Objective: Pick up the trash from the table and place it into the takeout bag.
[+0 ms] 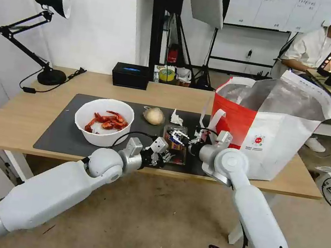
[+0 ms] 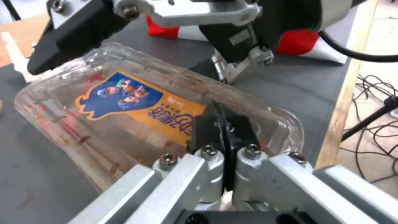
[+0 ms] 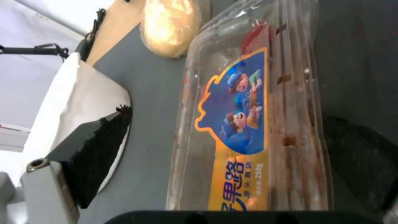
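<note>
Clear hinged plastic tray (image 1: 176, 143) with red scraps and a blue-and-orange label lying on the dark grey mat (image 1: 59, 132), near the front edge of the desk (image 1: 15, 117), between the white bowl (image 1: 104, 122) of red crayfish shells and the takeout bag (image 1: 275, 129). Left pincer (image 1: 161, 153) at the tray's near end, black pads pressed together on the tray's rim, pinching the clear plastic, as seen in the left wrist view (image 2: 224, 130). Right pincer (image 1: 183, 138) at the tray's bag-side edge, spread; one black ribbed pad (image 3: 101, 149) standing clear beside the tray (image 3: 253, 124), the opposite side lying over the tray's far wall in the left wrist view, contact there not discernible. Beige plastic-wrapped lump (image 1: 153, 116) on the mat just behind the tray, apart from it, also at the tray's far end in the right wrist view (image 3: 170, 26). Crumpled white tissue (image 1: 176, 118) on the mat beside the lump, toward the bag. Takeout bag upright on the right end of the desk, mouth open, silver foil lining exposed, white strap handles hanging down the red panel near the right pincer. Black tissue box (image 1: 130, 75) at the rear edge of the desk. Black desk lamp (image 1: 42, 29) at the rear left corner.
</note>
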You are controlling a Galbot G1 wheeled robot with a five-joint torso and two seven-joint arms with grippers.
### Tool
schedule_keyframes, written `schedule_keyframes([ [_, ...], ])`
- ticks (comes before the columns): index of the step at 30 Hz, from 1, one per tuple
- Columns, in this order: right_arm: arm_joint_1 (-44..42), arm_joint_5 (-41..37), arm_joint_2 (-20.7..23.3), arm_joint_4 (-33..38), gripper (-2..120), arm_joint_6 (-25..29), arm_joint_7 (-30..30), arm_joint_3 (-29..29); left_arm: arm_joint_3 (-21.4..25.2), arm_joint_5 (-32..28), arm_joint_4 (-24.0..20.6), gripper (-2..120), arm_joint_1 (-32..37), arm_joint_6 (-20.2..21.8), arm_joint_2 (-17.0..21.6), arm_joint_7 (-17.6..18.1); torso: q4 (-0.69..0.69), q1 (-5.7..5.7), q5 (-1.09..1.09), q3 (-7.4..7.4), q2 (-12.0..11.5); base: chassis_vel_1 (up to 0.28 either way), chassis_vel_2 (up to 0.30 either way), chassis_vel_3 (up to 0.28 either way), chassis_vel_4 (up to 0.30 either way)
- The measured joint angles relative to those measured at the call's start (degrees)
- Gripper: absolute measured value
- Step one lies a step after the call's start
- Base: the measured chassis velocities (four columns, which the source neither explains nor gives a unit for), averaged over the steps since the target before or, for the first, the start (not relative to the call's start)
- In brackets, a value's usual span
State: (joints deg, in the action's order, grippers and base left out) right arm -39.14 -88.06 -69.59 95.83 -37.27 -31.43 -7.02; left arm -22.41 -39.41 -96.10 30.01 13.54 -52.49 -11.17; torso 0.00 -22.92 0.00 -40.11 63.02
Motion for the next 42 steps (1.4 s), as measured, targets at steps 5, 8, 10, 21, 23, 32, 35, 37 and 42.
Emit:
schedule_keyframes([
  [5, 0.53, -0.54, -0.02, -0.68, 100, -0.58, 0.08, 0.08, -0.08, -0.05, -0.08, 0, -0.07, -0.01, -0.21, 0.0, -0.01, 0.0, 0.0, 0.0, 0.0, 0.0, 0.0, 0.0, 0.0],
  [8, 0.85, -0.78, -0.08, -1.21, 100, -1.16, 0.12, 0.3, -0.09, -0.05, -0.09, 0, -0.07, -0.09, -0.22, 0.0, 0.0, 0.0, 0.0, 0.0, 0.0, 0.0, 0.0, 0.0, 0.0],
  [10, 0.92, -0.86, -0.12, -1.35, 99, -1.46, 0.13, 0.35, -0.05, -0.05, -0.09, 0, -0.06, -0.1, -0.24, 0.0, 0.0, 0.0, 0.0, 0.0, 0.0, 0.0, 0.0, 0.0, 0.0],
  [21, 0.63, -0.94, -0.62, -2.22, 62, -2.71, 0.18, 0.45, 0.2, -0.06, -0.55, 0, 0.83, -0.4, -0.03, -0.01, 0.0, 0.0, 0.0, 0.0, 0.0, 0.0, 0.0, 0.0, 0.0],
  [23, 0.55, -0.89, -0.61, -2.25, 57, -2.71, 0.18, 0.44, 0.16, -0.06, -0.56, 0, 0.84, -0.41, -0.13, 0.0, 0.0, 0.0, 0.0, 0.0, 0.0, 0.0, 0.0, 0.0, 0.0],
  [32, 0.23, -0.82, -0.02, -2.25, 25, -2.73, 0.17, 0.13, 0.2, -0.11, -0.55, 0, 0.79, -0.56, -0.18, 0.01, 0.0, 0.0, 0.0, 0.0, 0.0, 0.0, 0.0, 0.0, 0.0],
  [35, 0.07, -0.81, -0.19, -2.22, 14, -2.69, 0.16, -0.01, 0.3, -0.14, -0.53, 0, 0.81, -0.66, -0.04, 0.0, 0.0, 0.0, 0.0, 0.0, 0.0, 0.0, 0.0, 0.0, 0.0],
  [37, -0.05, -0.82, -0.34, -2.19, 5, -2.6, 0.16, -0.02, 0.35, -0.23, -0.56, 0, 0.82, -0.76, 0.22, -0.01, 0.0, 0.0, 0.0, 0.0, 0.0, 0.0, 0.0, 0.0, 0.0],
  [42, -0.08, -0.83, -0.35, -2.37, 0, -2.47, 0.19, -0.04, 0.71, -0.39, -0.97, 0, 1.18, -0.79, 0.99, -0.28, 0.0, 0.0, 0.0, 0.01, 0.0, 0.0, 0.0, 0.0, 0.0],
])
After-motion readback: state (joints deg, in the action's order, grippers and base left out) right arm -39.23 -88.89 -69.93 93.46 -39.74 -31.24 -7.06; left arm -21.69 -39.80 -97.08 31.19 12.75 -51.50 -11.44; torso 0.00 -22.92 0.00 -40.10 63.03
